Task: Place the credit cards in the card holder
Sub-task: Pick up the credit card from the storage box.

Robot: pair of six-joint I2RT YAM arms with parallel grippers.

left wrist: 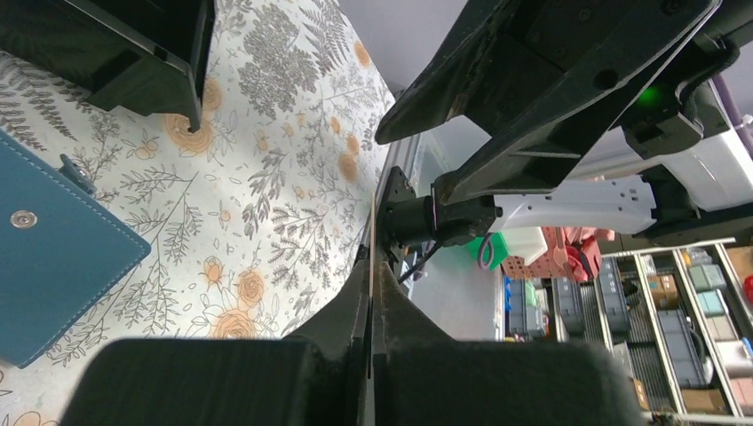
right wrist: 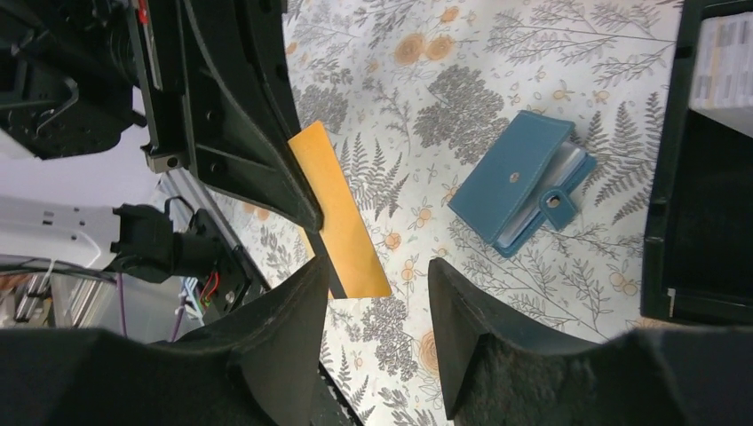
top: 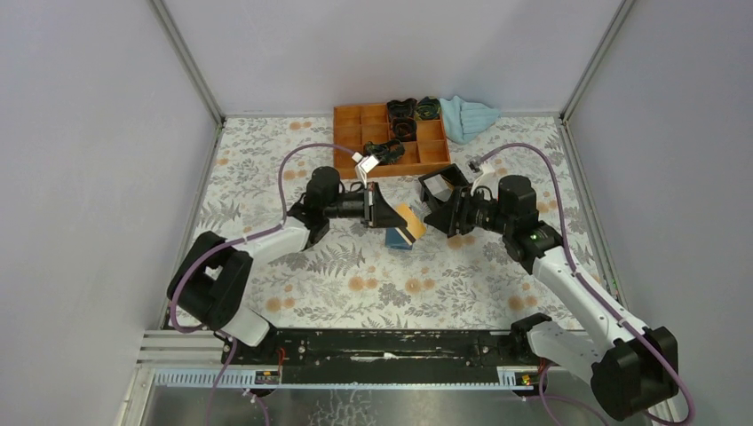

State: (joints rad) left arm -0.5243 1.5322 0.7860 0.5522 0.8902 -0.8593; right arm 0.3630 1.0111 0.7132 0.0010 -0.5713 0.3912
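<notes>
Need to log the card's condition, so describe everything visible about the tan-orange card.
The tan-orange card is a thin, flat rectangle with a dark stripe along it, plastic-looking and unbent. The left claw is shut on one edge, holding it tilted in the air above the floral table, apart from the teal card holder. The open right claw is near its free end; contact there cannot be told.

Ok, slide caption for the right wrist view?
Orange card pinched in left jaws, blue card holder lying on the floral table.

Pinches a thin card (left wrist: pixel 371 240) edge-on in the left claw (left wrist: pixel 373 293), blue card holder (left wrist: pixel 53 248) flat on flowered bench (left wrist: pixel 293 204) nearby.
</notes>
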